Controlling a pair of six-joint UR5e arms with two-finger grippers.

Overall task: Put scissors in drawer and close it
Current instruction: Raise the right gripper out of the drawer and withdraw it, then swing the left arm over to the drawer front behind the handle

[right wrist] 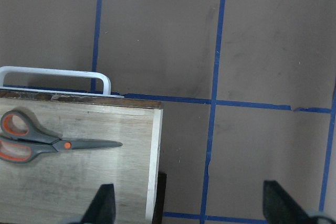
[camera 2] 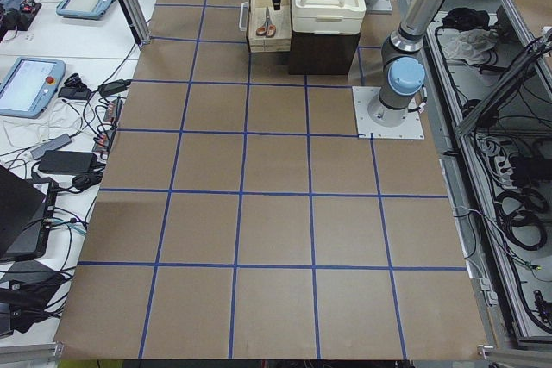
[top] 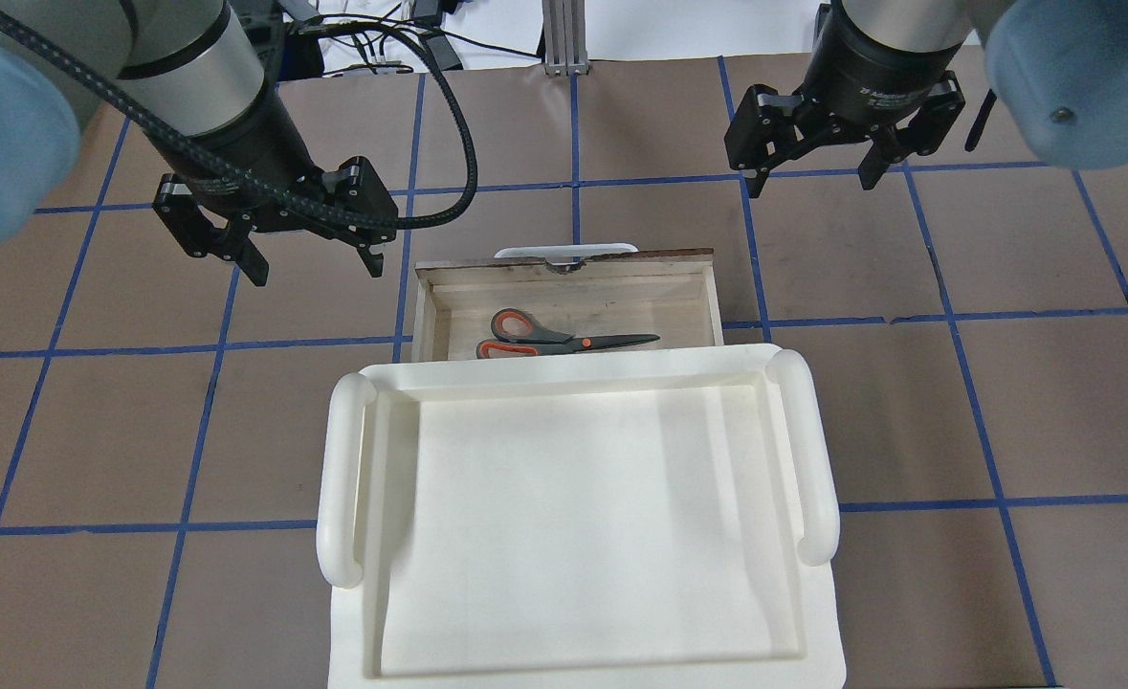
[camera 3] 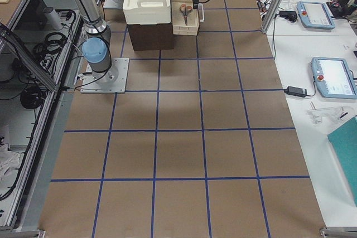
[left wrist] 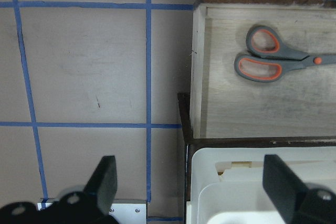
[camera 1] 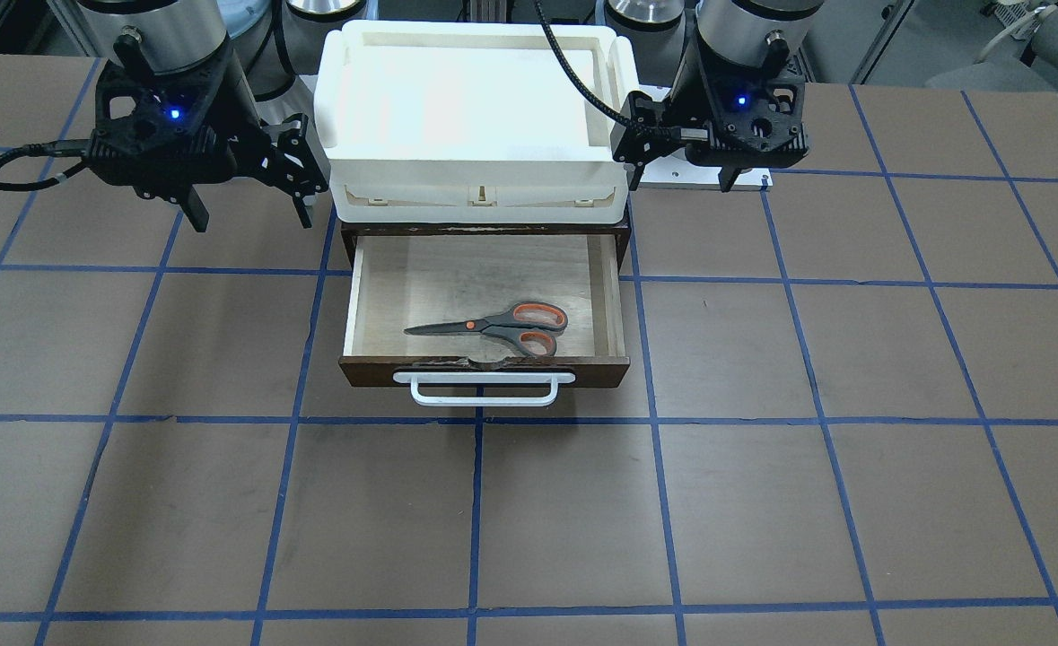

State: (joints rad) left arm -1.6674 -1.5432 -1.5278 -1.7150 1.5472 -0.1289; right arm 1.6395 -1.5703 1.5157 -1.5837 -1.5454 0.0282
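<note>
The scissors lie flat inside the open drawer, near its dark brown front and white bar handle. Their orange-lined handles point to my left and the blades to my right. They also show in the overhead view and in both wrist views. My left gripper is open and empty, hovering left of the drawer. My right gripper is open and empty, hovering beyond the drawer's right front corner. Neither touches anything.
A large white plastic tray sits on top of the dark cabinet that the drawer slides out of. The brown table with blue grid lines spreads around it. Operator desks with pendants stand beside the table.
</note>
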